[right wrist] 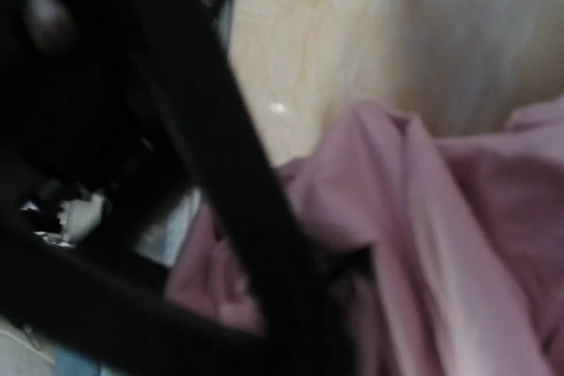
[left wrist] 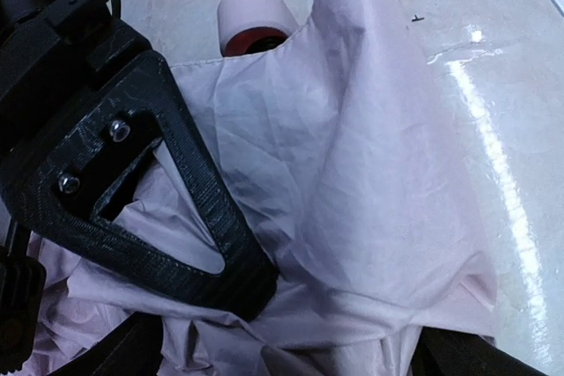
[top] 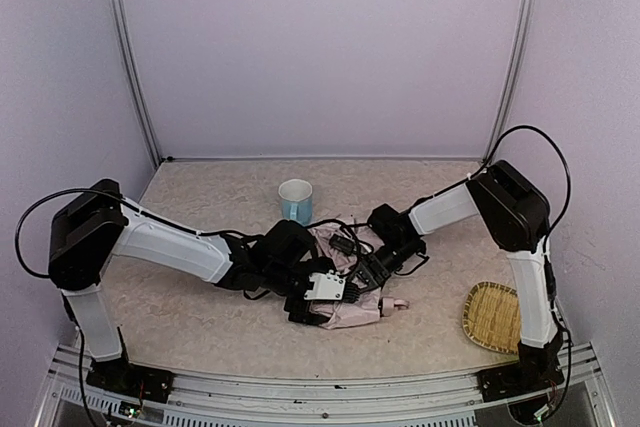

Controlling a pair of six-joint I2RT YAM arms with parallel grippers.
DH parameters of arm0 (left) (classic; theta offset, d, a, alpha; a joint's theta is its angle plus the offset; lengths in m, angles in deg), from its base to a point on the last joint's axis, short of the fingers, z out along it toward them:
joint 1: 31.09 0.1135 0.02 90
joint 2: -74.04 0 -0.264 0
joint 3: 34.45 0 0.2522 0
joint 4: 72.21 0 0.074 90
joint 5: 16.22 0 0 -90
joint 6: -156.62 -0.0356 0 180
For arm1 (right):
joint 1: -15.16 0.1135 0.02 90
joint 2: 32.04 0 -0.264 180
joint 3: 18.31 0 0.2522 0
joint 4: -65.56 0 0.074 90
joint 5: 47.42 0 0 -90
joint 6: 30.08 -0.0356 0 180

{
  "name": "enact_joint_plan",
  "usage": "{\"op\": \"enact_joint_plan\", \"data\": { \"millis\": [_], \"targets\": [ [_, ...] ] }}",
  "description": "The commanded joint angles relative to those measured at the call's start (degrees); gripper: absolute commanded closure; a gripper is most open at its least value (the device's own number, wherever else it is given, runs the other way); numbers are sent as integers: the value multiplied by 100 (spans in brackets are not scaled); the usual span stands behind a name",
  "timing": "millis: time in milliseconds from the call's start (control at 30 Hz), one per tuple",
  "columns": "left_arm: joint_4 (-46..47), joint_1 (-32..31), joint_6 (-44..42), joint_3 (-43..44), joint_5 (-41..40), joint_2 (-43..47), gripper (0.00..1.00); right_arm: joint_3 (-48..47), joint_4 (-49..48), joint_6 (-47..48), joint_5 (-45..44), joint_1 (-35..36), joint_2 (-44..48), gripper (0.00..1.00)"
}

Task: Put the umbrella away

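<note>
- The umbrella (top: 355, 314) lies collapsed as a loose pink bundle at mid-table, between the two arms. It is not yet rolled or strapped.
- Its small pink handle (top: 398, 304) sticks out on the right arm's side. The long axis appears to run roughly left to right, with the fabric bunched toward the left arm.
- The left gripper (top: 325, 299) is directly over the bundle. In the left wrist view its jaws stand wide apart with the fabric (left wrist: 352, 173) spread between them, one finger (left wrist: 203, 209) lying on the cloth. It straddles the cloth and is not clamped on it.
- The right gripper (top: 362, 272) is right beside the left gripper, against the cloth. Its wrist view is blurred and too close, so I cannot tell whether it holds anything.
- Both arms are equally near, and the handle lies closer to the right arm.
- A mug (top: 295, 199) stands just beyond the bundle and a woven tray (top: 492, 315) lies well apart at the right.
- There is bare table (top: 200, 317) near-left. Judgement: the crowded grippers are the main collision risk.
</note>
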State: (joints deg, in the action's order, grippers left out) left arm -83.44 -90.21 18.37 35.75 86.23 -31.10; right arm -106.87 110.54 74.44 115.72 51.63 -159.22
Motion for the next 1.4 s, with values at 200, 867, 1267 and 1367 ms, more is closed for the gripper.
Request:
{"op": "enact_joint_plan", "data": {
  "millis": [200,867,1267,1367],
  "targets": [
    [-1398,341,783,1195,512,-769,30,596,-1324,-435,-389,-79,104,69],
    [-2256,1117,1673,1398,2869,-1858,78,2421,-3022,-1503,-2170,-483,3108,8],
    [-3413,1417,1585,2139,3216,-2365,86,4264,-3572,917,-5830,1652,5791,10],
    [-3515,1411,1569,2221,3274,-2430,86,4322,-3770,1334,-6578,2196,5745,9]
  ]
}}
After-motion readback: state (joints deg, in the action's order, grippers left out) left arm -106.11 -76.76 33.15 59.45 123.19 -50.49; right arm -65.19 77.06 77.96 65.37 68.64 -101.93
